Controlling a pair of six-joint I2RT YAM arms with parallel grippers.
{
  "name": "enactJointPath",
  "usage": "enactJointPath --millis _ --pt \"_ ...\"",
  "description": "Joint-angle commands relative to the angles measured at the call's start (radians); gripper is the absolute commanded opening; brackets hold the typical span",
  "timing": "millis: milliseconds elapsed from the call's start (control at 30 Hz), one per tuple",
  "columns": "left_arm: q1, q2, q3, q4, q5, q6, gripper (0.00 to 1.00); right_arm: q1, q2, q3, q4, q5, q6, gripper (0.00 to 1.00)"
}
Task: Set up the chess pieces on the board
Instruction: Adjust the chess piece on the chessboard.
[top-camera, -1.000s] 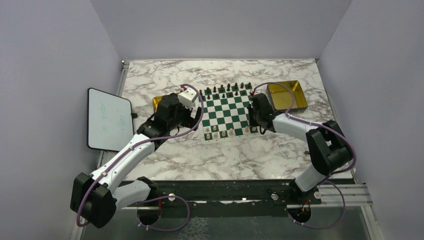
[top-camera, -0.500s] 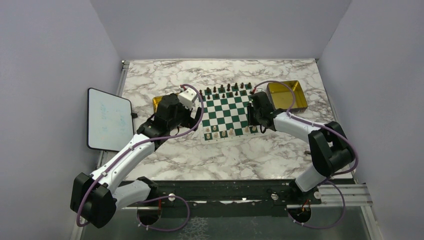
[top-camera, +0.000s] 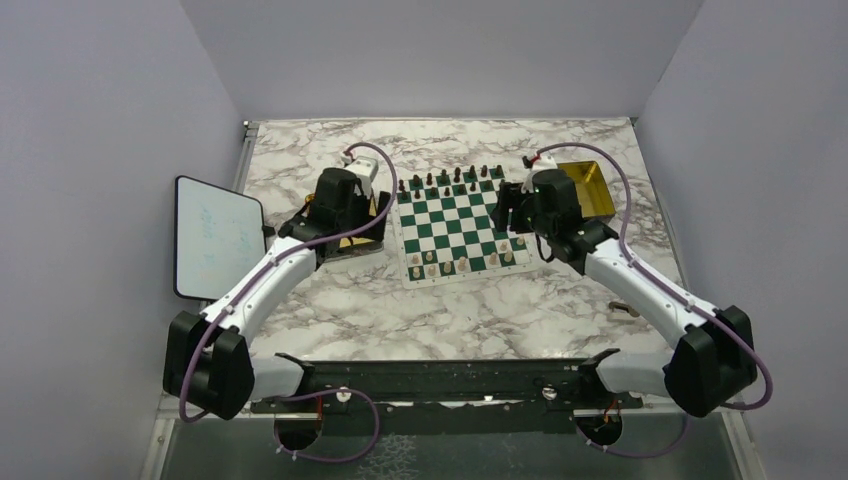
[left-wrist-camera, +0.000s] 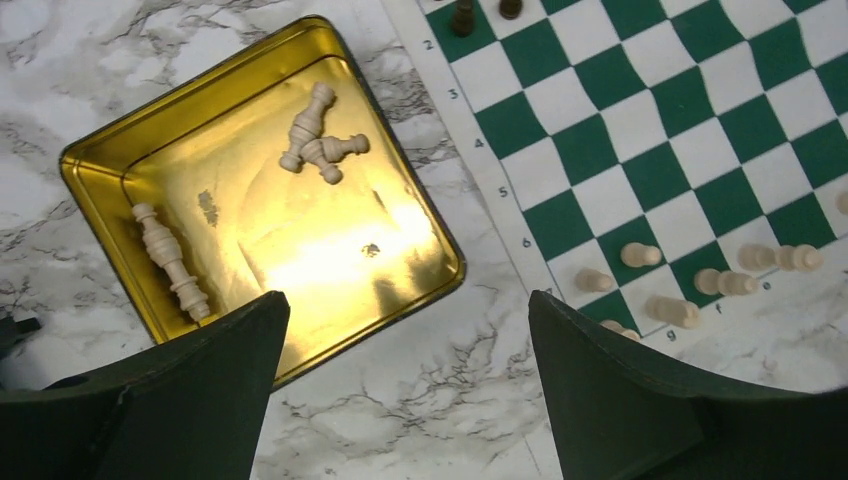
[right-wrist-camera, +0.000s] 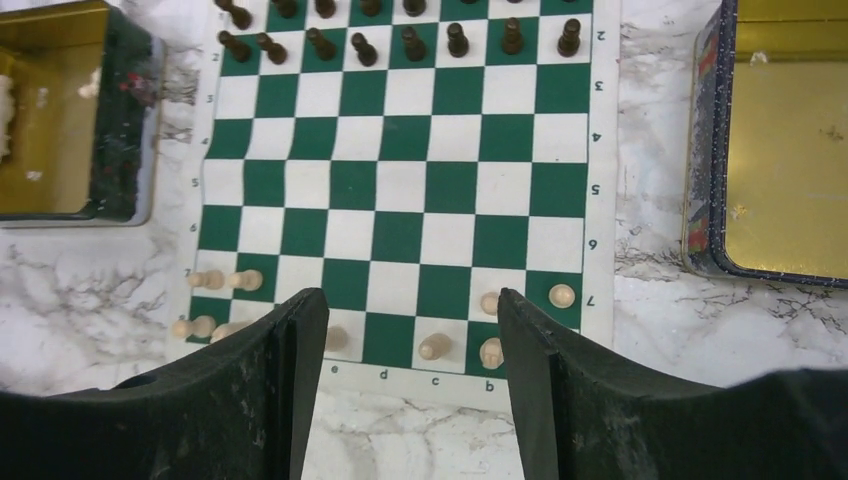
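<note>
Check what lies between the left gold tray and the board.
Only a narrow strip of bare marble table. The left wrist view shows the gold tray and board apart, nothing in the gap.

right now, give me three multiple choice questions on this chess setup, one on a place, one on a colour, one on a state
1. Where do the loose cream pieces off the board lie?
A) on a blue plate
B) in the gold tray beside the board
C) in a cloth bag

2. What colours are the board's checks?
A) black and white
B) red and cream
C) green and white

3. How does the left gripper stand?
A) open, nothing between its fingers
B) shut on a cream piece
C) shut on the tray's rim

Answers:
1 B, the left wrist view shows them lying on their sides inside the tray.
2 C, both wrist views show green and white squares.
3 A, its fingers stand wide apart with no piece held between them.
</note>
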Motion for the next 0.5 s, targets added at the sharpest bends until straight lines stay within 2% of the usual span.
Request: enactJointPath --millis 0,133,300,467 --pt "0.098 0.07 0.062 -0.041 0.041 -0.077 0.86 -0.007 -0.083 -0.055 0.01 -0.101 0.028 0.68" --pt "0.146 0.147 0.113 -0.056 0.095 -0.105 0.78 -0.008 -0.104 -0.099 0.044 -0.033 0.019 0.65" --pt "0.149 0.168 0.14 -0.03 0.17 -0.085 0.78 -0.023 -0.002 -0.066 0.036 0.095 -0.021 0.53" --pt "0.149 0.133 0.093 0.009 0.194 -0.047 0.82 -0.092 0.115 -0.056 0.058 0.059 0.005 0.48"
